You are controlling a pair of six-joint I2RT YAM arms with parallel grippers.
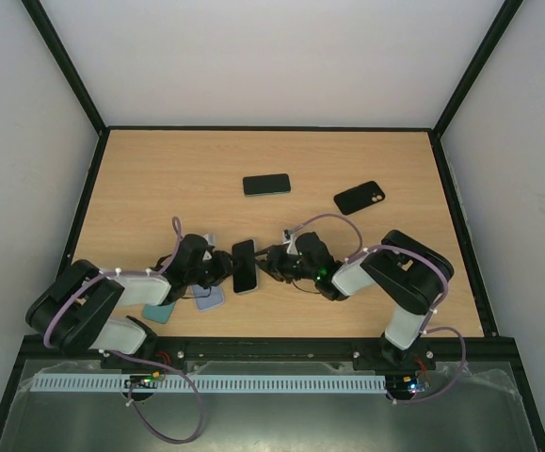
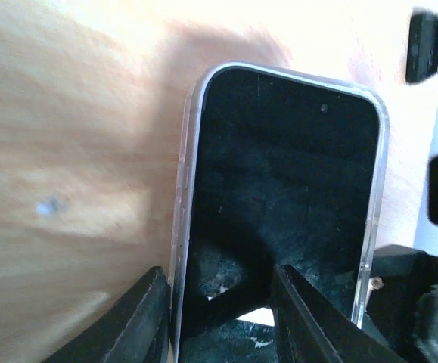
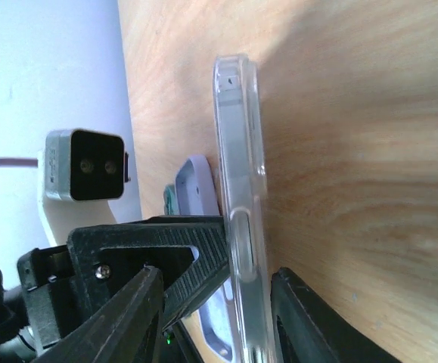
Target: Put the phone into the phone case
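The phone is sitting inside a clear case. The case is hugging the phone's top end and both long sides, and the dark screen is facing up. I cannot tell if the phone is lying flat on the wooden surface or hanging a little above it. The left pincer is reaching in from the left of the phone, with its jaws standing a little apart and not squeezing anything. One finger is lying over the screen near the phone's middle, and the other finger is sitting just beside the phone's long edge. The right pincer is coming in from the right of the phone, and its jaws are also standing apart, one on each side of the phone. One finger is touching the case and the other finger is staying off it. A second phone is lying behind the phone, well apart from it. A black slab is lying behind it and to the right. Two bluish cases are lying near the phone, in front and to the left.
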